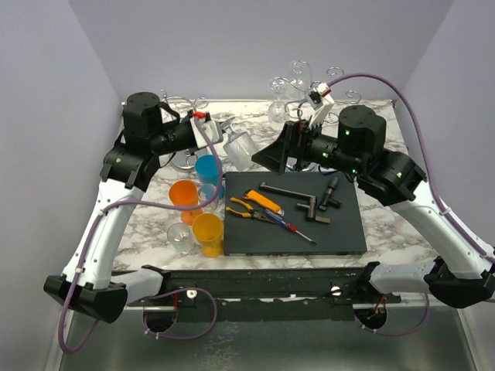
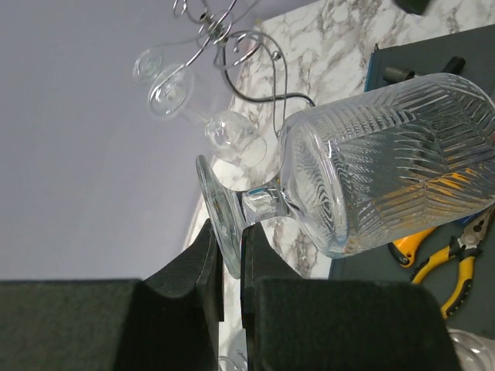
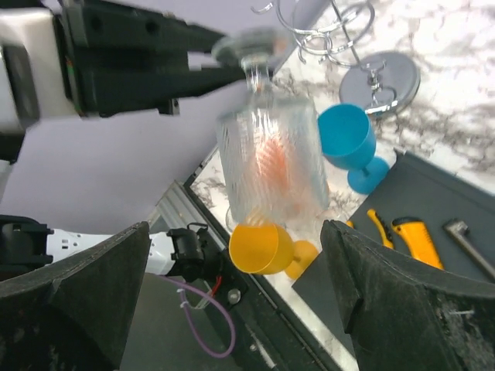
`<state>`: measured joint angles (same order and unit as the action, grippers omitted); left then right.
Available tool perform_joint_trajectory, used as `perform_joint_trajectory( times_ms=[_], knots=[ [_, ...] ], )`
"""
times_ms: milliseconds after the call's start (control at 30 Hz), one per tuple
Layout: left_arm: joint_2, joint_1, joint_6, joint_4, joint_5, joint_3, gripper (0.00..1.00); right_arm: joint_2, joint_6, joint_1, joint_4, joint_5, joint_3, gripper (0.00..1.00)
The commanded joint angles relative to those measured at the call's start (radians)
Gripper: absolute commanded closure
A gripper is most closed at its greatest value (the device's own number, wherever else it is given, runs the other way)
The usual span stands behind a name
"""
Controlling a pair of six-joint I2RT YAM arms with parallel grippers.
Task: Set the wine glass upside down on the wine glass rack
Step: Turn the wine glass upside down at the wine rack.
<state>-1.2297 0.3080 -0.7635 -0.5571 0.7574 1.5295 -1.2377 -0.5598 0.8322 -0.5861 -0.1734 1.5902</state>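
Note:
The ribbed clear wine glass [image 1: 241, 148] is upside down and tilted in the air above the table's left middle. My left gripper [image 1: 213, 135] is shut on its foot; the left wrist view shows the foot [image 2: 220, 216] pinched between the black fingers [image 2: 267, 255], the bowl [image 2: 387, 154] pointing away. My right gripper [image 1: 271, 158] stands open just right of the bowl, not touching it; in its wrist view the glass [image 3: 271, 166] hangs beyond the wide-apart fingers [image 3: 371, 270]. A wire wine glass rack [image 1: 298, 81] stands at the back with clear glasses hanging from it [image 2: 166, 89].
A second wire rack [image 3: 325, 23] with a round chrome base [image 3: 379, 77] stands back left. Blue [image 1: 207, 168], orange [image 1: 184, 193] and yellow [image 1: 207, 232] cups and a clear glass [image 1: 182, 238] crowd the left. A dark mat [image 1: 340, 224] carries pliers [image 1: 251, 209] and other tools.

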Motion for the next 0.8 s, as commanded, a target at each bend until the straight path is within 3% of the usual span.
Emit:
perform_joint_trajectory(
  times_ms=[0,167,633,767],
  knots=[
    [0.104,0.009,-0.277,0.153,0.216,-0.088,1.0,-0.033,0.131,0.005,-0.046,-0.017,0.053,0.01],
    [0.129,0.03,-0.383,0.154,0.259,-0.107,1.0,-0.023,0.195,0.005,0.15,-0.182,-0.087,0.0],
    [0.165,0.081,-0.551,0.155,0.281,-0.152,1.0,-0.049,0.233,0.005,0.42,-0.334,-0.256,0.01],
    [0.165,0.085,-0.558,0.155,0.28,-0.149,1.0,-0.067,0.227,0.005,0.439,-0.367,-0.272,0.15]
  ],
)
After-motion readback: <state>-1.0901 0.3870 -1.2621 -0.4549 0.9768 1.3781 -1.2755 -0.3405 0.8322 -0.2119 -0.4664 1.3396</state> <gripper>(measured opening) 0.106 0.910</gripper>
